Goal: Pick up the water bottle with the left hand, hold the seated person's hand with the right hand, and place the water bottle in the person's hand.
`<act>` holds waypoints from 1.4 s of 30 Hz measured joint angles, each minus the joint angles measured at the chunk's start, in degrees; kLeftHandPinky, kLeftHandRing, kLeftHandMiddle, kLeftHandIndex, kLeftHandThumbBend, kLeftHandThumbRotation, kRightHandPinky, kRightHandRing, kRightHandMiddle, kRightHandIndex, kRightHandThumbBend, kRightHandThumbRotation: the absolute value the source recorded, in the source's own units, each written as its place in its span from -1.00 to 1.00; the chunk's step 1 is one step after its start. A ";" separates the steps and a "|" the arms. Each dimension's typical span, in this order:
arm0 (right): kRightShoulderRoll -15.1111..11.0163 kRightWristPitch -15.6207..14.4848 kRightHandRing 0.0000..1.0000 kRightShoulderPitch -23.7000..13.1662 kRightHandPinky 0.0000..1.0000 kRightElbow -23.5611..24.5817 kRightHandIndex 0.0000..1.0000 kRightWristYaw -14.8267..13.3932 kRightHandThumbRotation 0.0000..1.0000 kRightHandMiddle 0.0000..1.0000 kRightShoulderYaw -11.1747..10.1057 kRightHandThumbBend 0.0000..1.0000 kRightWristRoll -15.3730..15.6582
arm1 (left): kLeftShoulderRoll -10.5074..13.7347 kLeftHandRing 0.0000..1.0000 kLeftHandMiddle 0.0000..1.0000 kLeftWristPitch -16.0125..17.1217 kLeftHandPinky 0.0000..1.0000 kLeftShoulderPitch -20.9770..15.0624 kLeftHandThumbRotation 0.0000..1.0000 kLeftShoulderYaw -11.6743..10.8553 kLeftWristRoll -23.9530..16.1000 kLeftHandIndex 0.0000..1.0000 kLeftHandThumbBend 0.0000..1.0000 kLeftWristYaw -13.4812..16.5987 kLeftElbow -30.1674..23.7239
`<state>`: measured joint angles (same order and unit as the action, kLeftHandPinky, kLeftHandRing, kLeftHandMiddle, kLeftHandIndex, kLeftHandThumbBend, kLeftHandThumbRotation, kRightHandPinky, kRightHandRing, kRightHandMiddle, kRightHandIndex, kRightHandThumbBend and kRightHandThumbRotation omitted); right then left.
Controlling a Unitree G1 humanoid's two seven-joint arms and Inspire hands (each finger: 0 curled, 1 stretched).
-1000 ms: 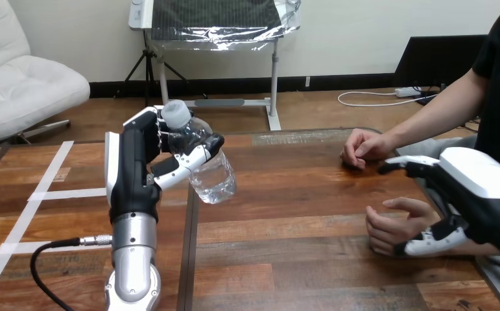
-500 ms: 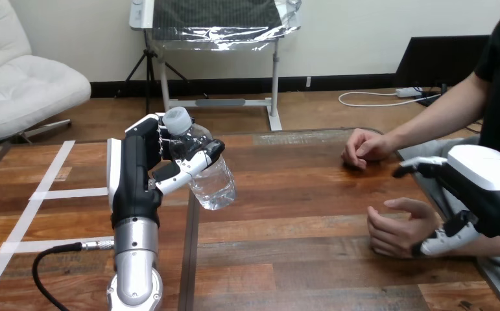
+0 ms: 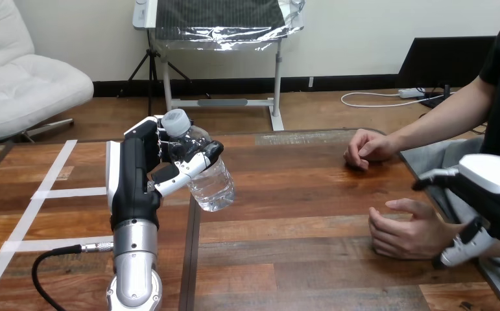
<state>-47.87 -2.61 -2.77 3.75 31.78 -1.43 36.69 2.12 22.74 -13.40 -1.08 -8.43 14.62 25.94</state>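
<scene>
While our left hand (image 3: 133, 181) is raised above the wooden table (image 3: 299, 201), its fingers and thumb are wrapped round the water bottle (image 3: 211, 183). The clear bottle hangs clear of the surface, tilted, with its pale cap (image 3: 174, 122) toward the far side and its base toward the table's middle. We see dark brown planks with a narrow dark seam (image 3: 190, 259) running toward us just below the bottle, and strips of white tape (image 3: 72, 192) crossing the boards at the left. At the right, the person's nearer hand (image 3: 406, 230) rests on the wood, loosely cupped. Our right hand (image 3: 493, 188) sits over that wrist with its fingers spread apart rather than closed. One finger reaches out above the wrist and the thumb lies just beside it below, though we cannot tell whether they touch. The person's farther hand (image 3: 364, 148) lies curled on the table near the far edge, well apart from the bottle.
</scene>
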 measured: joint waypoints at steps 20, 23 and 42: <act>-2.16 -2.74 0.90 -2.77 0.78 -4.80 0.81 5.94 -0.90 0.89 4.48 0.53 4.30 | -0.32 -0.18 -0.13 0.00 -0.21 0.00 -1.00 0.03 -0.28 0.01 0.25 0.05 0.01; -2.34 -2.74 0.91 -3.71 0.78 -5.59 0.81 6.24 -0.88 0.89 5.37 0.53 5.18 | -0.39 -0.18 -0.13 0.00 -0.21 0.00 -1.00 0.04 -0.27 0.01 0.25 0.05 0.01; -2.49 -3.12 0.91 -7.06 0.71 -9.21 0.79 7.91 -0.88 0.89 8.96 0.49 9.01 | -0.44 -0.18 -0.13 0.00 -0.21 0.00 -1.00 -0.02 -0.35 0.01 0.24 0.24 0.01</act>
<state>-50.36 -5.73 -9.82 -5.46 39.69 7.52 45.71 1.68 22.74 -13.40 -1.10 -8.78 14.86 25.95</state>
